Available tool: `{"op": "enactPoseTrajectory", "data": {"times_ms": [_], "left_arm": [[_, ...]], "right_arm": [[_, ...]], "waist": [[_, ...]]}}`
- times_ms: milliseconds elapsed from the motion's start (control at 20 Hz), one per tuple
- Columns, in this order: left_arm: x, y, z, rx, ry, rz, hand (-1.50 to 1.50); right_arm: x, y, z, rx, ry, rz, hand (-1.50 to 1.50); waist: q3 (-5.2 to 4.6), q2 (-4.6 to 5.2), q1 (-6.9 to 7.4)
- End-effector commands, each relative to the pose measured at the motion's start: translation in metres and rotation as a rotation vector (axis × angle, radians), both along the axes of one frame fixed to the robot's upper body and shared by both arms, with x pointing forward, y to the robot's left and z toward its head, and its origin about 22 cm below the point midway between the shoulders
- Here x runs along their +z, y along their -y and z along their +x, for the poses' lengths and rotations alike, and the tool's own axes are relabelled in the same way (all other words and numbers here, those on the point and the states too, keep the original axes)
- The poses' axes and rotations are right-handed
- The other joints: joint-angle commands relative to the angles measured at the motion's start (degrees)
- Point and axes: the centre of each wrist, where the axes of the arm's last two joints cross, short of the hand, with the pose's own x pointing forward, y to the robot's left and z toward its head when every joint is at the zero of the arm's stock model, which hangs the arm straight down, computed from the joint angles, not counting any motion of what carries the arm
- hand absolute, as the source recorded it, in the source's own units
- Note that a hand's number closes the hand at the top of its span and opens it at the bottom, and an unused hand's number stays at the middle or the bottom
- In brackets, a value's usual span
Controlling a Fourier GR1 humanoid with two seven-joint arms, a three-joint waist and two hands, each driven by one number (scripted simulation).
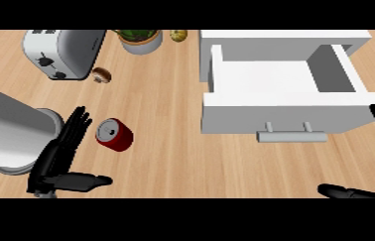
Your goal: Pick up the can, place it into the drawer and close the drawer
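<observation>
Left hand (64,145): hanging open at the view's 8 o'clock, fingers straight and pointing toward 12, thumb sticking out toward 3; holding nothing.
Can (114,134): standing upright on the counter (161,150) just beside the left fingers, at their 3 o'clock, grey lid facing up; whether it is touching them is not clear.
Step in hand: looking like the approach to the grasp; the can is not yet enclosed.
Doing it well: probably sliding the palm toward 3 so fingers and thumb are bracketing the red wall, then curling; an upright can may tip over if nudged first.
Drawer (282,81): standing pulled open at the view's 2 o'clock, well apart from the can, handle (290,135) facing 6.
Right hand (345,191): only a dark digit is showing at 4 o'clock and a dark tip at 3; its fingers cannot be read.
Others: toaster (60,51) at 10 o'clock, plant pot (141,40) at 11.
</observation>
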Motion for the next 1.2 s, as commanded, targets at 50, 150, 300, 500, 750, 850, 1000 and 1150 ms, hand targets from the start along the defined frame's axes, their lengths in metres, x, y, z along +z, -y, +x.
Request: {"op": "enactPoseTrajectory", "data": {"times_ms": [50,150,300,500,750,850,1000,1150], "left_arm": [[-0.022,0.002,0.009,0.014,-0.014,-0.005,-1.5],[-0.034,-0.007,0.009,0.016,-0.026,-0.007,-1.5],[-0.046,-0.013,0.009,0.045,-0.063,0.016,-1.5],[-0.074,-0.005,0.01,0.03,-0.065,0.004,-1.5],[-0.095,-0.001,0.031,0.059,-0.069,-0.013,-1.5],[-0.104,-0.008,0.031,0.075,-0.083,-0.01,-1.5],[-0.1,-0.015,0.033,0.089,-0.071,0.0,-1.5],[-0.092,-0.01,0.064,0.054,-0.074,-0.011,-1.5]], "right_arm": [[0.001,0.01,-0.01,-0.003,0.008,0.003,-1.5],[0.014,0.015,0.009,-0.006,0.019,0.018,-1.5],[0.021,-0.002,-0.012,0.004,0.004,0.003,-1.5],[0.017,-0.015,-0.006,-0.004,0.001,0.013,-1.5],[0.028,0.011,-0.004,0.001,0.011,-0.032,-1.5],[0.022,-0.01,-0.005,0.0,0.008,-0.008,-1.5],[0.005,0.01,-0.019,-0.003,0.003,-0.018,-1.5],[0.02,0.012,-0.005,-0.004,0.003,-0.02,-1.5]], "waist": [[0.02,-0.01,-0.02],[0.01,0.03,0.08],[0.0,0.01,-0.03],[0.0,0.04,0.0],[-0.03,0.13,-0.33],[-0.04,0.13,-0.34],[0.01,0.03,-0.25],[-0.03,0.15,-0.5]]}}
